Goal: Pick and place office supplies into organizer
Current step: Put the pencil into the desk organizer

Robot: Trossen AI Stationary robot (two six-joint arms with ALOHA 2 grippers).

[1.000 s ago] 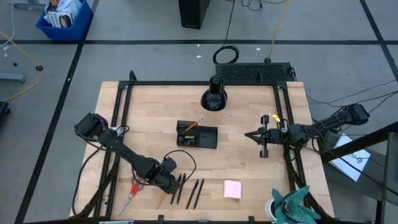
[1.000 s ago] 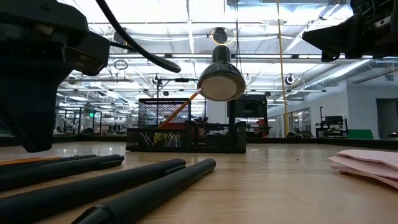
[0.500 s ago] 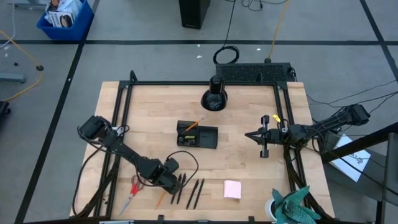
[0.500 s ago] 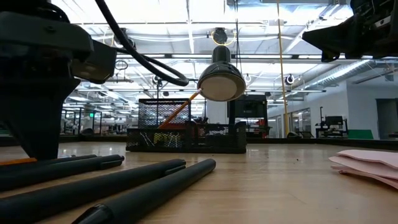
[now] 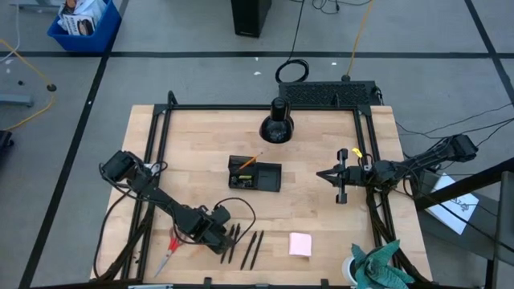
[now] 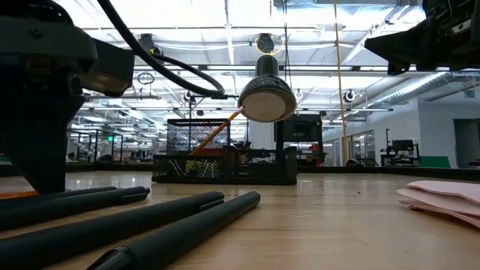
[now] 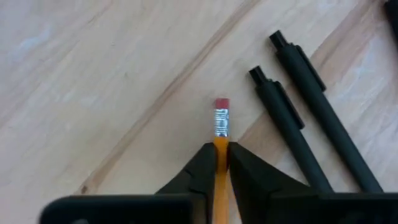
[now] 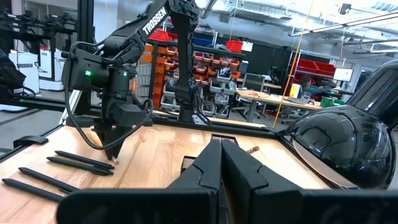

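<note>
**Left gripper clamped on pencil at near edge, right arm parked**

High view: left gripper (image 5: 215, 238) is down at the near-left part of the table (image 5: 321, 209), just beside the row of black pens (image 5: 245, 245). Red-handled scissors (image 5: 166, 254) lie close on its left side. The pencil under the gripper is mostly hidden by the arm from here. Pink sticky-note pad (image 5: 299, 244) sits right of the pens, apart from them. Organizer (image 5: 255, 175) is mid-table with an orange pencil (image 5: 248, 160) leaning out of its left end. Round black cone-shaped object (image 5: 277, 126) stands behind it, near the far edge. Right gripper (image 5: 321, 174) hangs over the right side of the table, pointing toward the organizer, well apart from it.

Low view: left arm's dark bulk fills the left edge, reaching down to the tabletop. Pens (image 6: 157, 225) lie in the foreground. Organizer (image 6: 225, 161) sits farther back, mesh end on the left, orange pencil (image 6: 214, 133) slanting up out of it. Sticky-note pad (image 6: 442, 199) at the right edge.

Left wrist view: the fingers (image 7: 202, 168) are pinched onto a second orange pencil (image 7: 221, 155), one on each side, touching it. Its eraser end sticks out past the tips. Pencil lies on the wood. Two pens (image 7: 305, 143) lie just beside it, not touching.

Right wrist view: right gripper's fingers (image 8: 214, 163) are pressed together, nothing between them. Left arm (image 8: 118, 93) visible across the table, tip down by the pens (image 8: 81, 162).
</note>
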